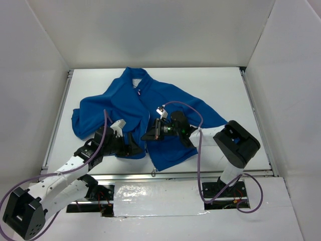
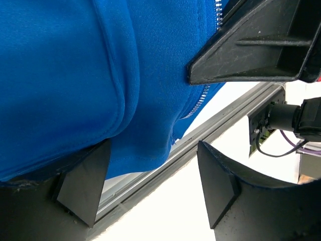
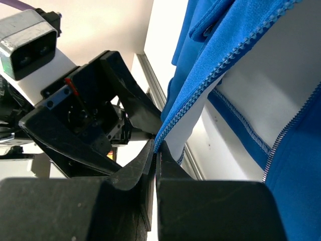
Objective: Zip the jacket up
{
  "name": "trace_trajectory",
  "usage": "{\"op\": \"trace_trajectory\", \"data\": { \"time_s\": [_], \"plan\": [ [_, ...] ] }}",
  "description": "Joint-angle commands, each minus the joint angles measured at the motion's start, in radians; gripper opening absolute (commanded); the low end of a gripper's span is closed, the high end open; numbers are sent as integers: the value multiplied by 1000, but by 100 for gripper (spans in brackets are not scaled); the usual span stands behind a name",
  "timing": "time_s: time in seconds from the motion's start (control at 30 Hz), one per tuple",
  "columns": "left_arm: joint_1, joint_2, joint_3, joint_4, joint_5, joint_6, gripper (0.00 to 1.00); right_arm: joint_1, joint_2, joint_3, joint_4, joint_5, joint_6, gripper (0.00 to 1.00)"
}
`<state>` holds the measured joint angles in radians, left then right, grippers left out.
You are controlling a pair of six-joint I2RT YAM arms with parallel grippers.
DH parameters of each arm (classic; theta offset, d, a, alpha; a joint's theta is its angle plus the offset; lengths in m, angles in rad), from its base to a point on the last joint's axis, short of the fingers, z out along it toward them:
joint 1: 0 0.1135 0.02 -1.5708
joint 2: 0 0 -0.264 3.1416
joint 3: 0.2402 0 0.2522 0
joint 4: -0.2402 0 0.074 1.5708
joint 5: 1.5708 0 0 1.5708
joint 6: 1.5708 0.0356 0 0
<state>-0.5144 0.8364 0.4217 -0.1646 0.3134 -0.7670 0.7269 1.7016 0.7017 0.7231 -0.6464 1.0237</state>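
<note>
Bright blue fleece jacket (image 1: 150, 98) lies rumpled on white table (image 1: 225, 85), collar far, hem at near edge. Zip not yet joined: front edges apart near hem (white shows between). My right hand (image 3: 156, 153) is pinched tight on toothed zipper edge (image 3: 220, 68). My left hand (image 2: 150, 188) is spread wide, gripping nothing, soft hem draped against it. Fleece plush, limp, thick-seamed; teeth fine. Seating and whole pull remain, I judge.

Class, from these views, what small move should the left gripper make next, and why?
Probably close the left gripper on the hem of the bright blue fleece jacket: its jaws stand open there, while the right gripper is shut on the facing zipper edge.
</note>
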Motion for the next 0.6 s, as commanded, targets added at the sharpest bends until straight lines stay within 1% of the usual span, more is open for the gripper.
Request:
{"op": "trace_trajectory", "data": {
  "time_s": [0.0, 0.1, 0.13, 0.23, 0.4, 0.53, 0.57],
  "plan": [
    [-9, 12, -3, 94, 36, -12, 82, 12, -56, 39, 58, -16, 12, 0],
    [-10, 33, -14, 128, 44, -12, 81, 14, -54, 41, 64, -16, 29, 0],
    [-10, 39, -18, 140, 55, -14, 80, 14, -50, 41, 70, -16, 33, 0],
    [-13, 59, -34, 184, 61, -21, 68, 17, -49, 42, 75, -13, 42, 0],
    [-16, 64, -43, 203, 56, -18, 60, 19, -49, 41, 78, -19, 52, 0],
    [-16, 56, -49, 224, 61, -18, 49, 20, -43, 39, 87, -18, 65, 0],
    [-16, 55, -54, 231, 69, -21, 49, 19, -42, 39, 90, -21, 72, 0]
  ]
}}
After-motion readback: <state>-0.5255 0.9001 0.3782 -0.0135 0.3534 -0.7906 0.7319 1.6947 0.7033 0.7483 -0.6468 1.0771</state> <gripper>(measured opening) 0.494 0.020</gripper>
